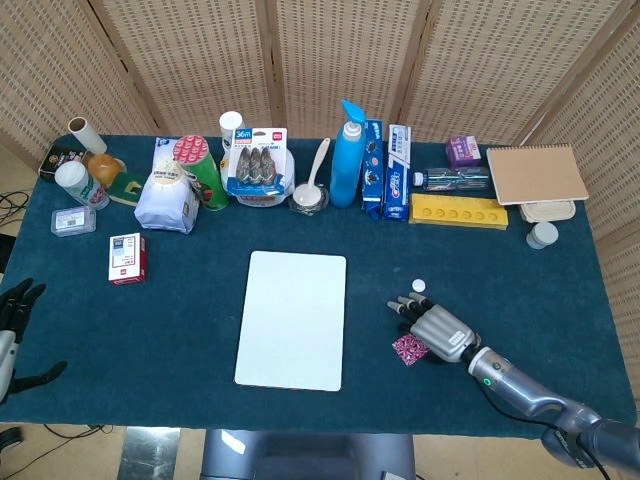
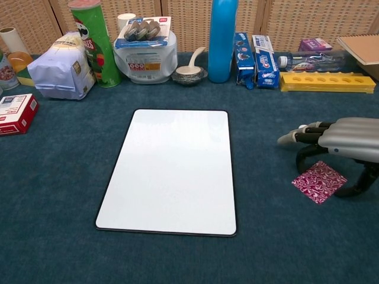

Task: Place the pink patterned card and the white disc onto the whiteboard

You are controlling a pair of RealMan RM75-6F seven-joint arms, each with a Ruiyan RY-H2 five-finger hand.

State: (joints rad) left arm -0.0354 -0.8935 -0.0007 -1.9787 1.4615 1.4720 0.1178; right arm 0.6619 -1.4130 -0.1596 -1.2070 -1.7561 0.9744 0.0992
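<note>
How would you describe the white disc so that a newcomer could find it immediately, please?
Start at the whiteboard in the middle of the blue cloth and look to its right. Just beyond the fingertips of the right hand lies the white disc, tiny, round and plain, unlike the square pink patterned card under that hand.

A blue pump bottle (image 1: 346,155) stands at the back of the teal-covered table (image 1: 180,330), well beyond the right hand, flanked by toothpaste boxes (image 1: 398,172) and a yellow tray (image 1: 458,212). Farther toward the left hand's side sit a green crisp can (image 1: 203,170), a white bag (image 1: 166,198) and a small red box (image 1: 126,258). A brown notebook (image 1: 535,174) lies far back, outward of the right hand.
</note>
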